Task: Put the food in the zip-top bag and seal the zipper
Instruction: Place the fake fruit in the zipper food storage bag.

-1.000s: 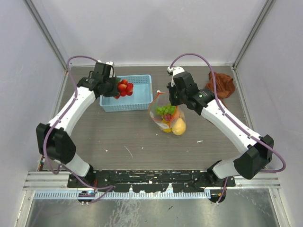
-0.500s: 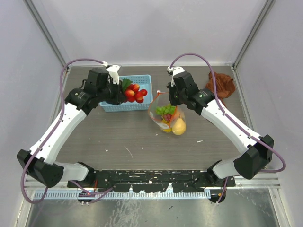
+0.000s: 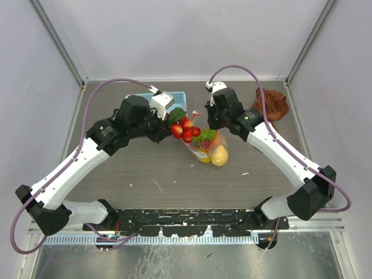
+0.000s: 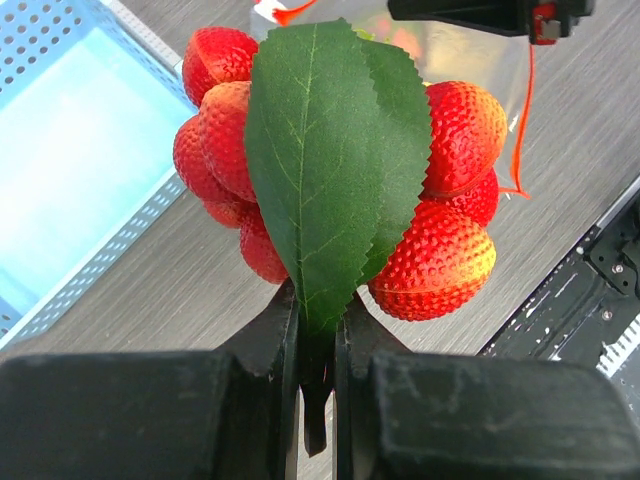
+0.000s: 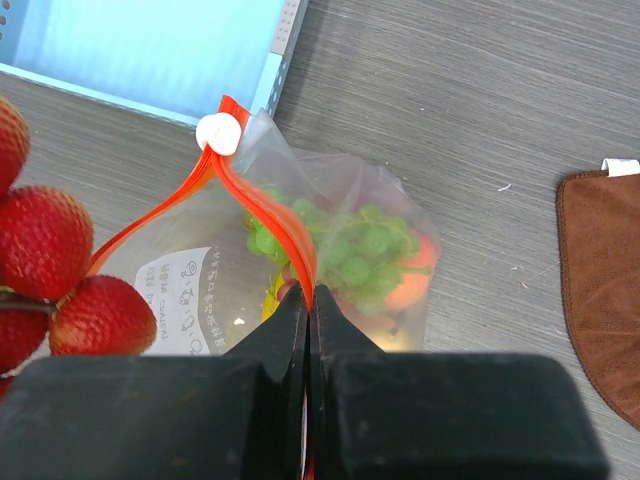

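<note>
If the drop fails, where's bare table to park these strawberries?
Widest bare table: near side, between the zip-top bag and the arm bases. Crowded at the bag's mouth, where basket, strawberries, left gripper and right gripper meet. Far right corner holds the brown cloth.

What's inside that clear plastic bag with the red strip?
Green grapes and an orange-red fruit show through the zip-top bag. Its lower part is covered by the right gripper in the right wrist view, but the top view shows red-purple grapes and a yellow pear-like fruit there.
</note>
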Motion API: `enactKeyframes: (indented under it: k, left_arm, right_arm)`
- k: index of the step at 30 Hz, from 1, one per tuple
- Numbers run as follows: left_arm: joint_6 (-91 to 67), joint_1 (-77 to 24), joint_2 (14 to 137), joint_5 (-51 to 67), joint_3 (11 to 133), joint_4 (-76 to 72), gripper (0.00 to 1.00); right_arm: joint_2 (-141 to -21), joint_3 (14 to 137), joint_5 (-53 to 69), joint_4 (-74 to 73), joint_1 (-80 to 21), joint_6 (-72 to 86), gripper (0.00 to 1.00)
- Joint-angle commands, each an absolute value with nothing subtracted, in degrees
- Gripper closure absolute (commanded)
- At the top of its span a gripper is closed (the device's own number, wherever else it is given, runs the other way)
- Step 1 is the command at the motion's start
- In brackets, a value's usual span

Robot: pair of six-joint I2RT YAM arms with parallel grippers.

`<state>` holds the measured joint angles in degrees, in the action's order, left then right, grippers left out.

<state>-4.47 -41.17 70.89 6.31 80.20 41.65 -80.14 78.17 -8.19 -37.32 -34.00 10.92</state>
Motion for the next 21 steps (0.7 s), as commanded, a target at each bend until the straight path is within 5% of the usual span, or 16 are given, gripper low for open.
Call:
enactKeyframes:
  k: [1, 21]
  left_arm:
    - [-0.54, -44.53, 69.96, 3.41, 80.4, 35.09, 1.0]
    - [8.71, -54.71, 76.89, -9.85, 84.22, 33.95, 1.0]
  right_arm:
    - [-79.6, 78.92, -7.49, -34.05, -33.92, 11.52, 1.0]
    - [-79.76, 78.84, -6.42, -33.93, -33.9, 11.78, 1.0]
